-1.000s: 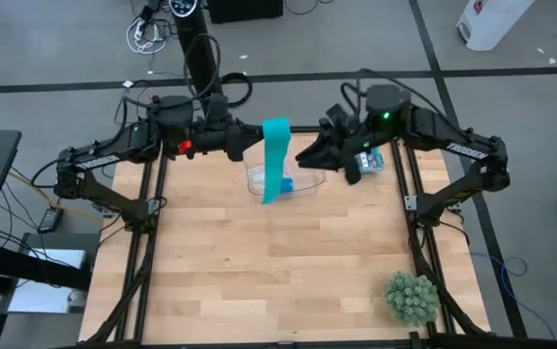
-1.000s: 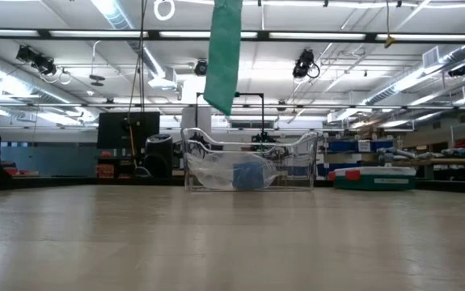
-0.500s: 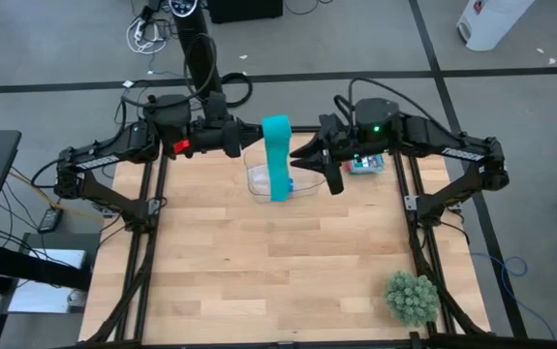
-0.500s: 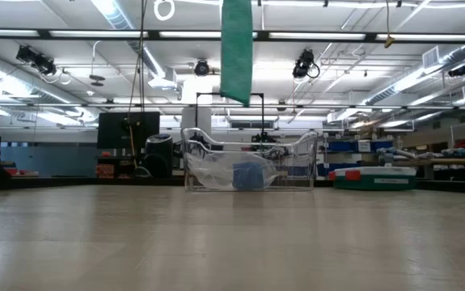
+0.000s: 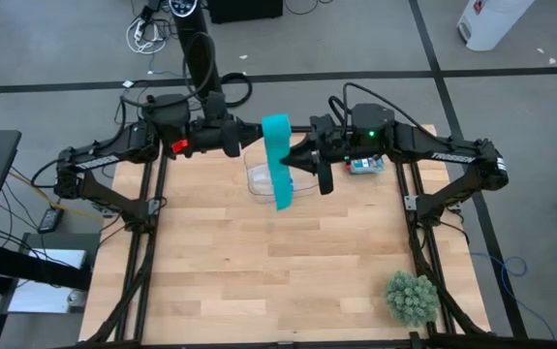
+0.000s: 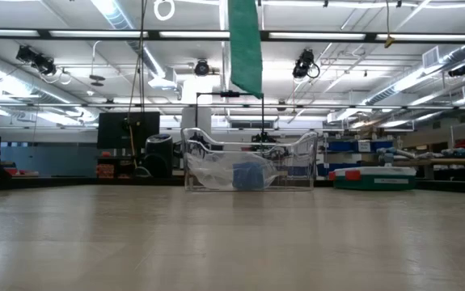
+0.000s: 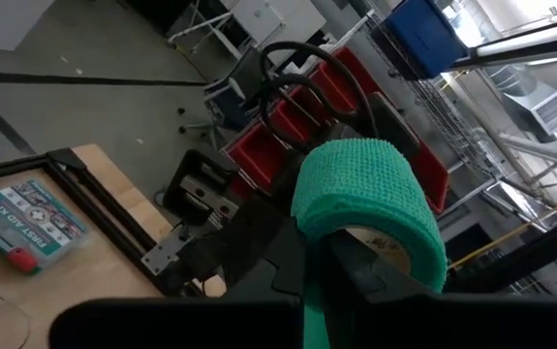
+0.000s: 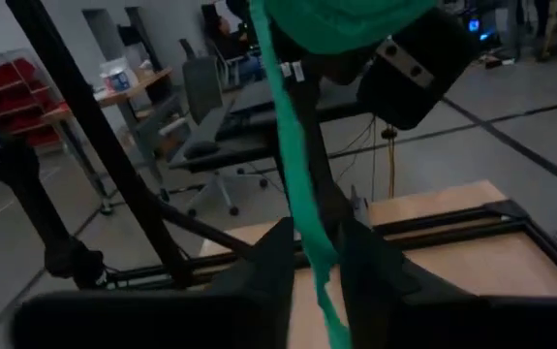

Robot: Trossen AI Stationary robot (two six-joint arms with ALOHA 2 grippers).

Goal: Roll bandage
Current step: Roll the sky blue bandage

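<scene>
High above the table's far middle, my left gripper (image 5: 251,140) is shut on the teal-green bandage's rolled part (image 5: 276,126), which shows large in the left wrist view (image 7: 365,199). From the roll a long loose strip (image 5: 282,179) hangs down; its lower end (image 6: 246,48) swings free above the table. My right gripper (image 5: 302,160) is level beside the strip, open. Its two fingers (image 8: 276,260) stand on either side of the strip (image 8: 302,194) with only a narrow gap between them. My left gripper holds the bandage's roll (image 7: 355,242) between its two fingers (image 7: 268,257). The fingers lie level and come from the table's left. The roll is lifted clear, and the unrolled strip hangs slack below it. The fingers themselves hide just where they press.
A clear plastic bin (image 5: 259,179) stands on the table under the strip, with a blue roll (image 6: 252,174) inside it. A small first-aid box (image 5: 366,166) lies at the far right. A green plant ball (image 5: 412,297) sits at the near right corner.
My right gripper has gone toward the table's left and a little down, rolling its wrist, until its fingers flank the hanging strip. The strip's free lower end has swung slightly sideways while the roll has stayed put in my left gripper.
</scene>
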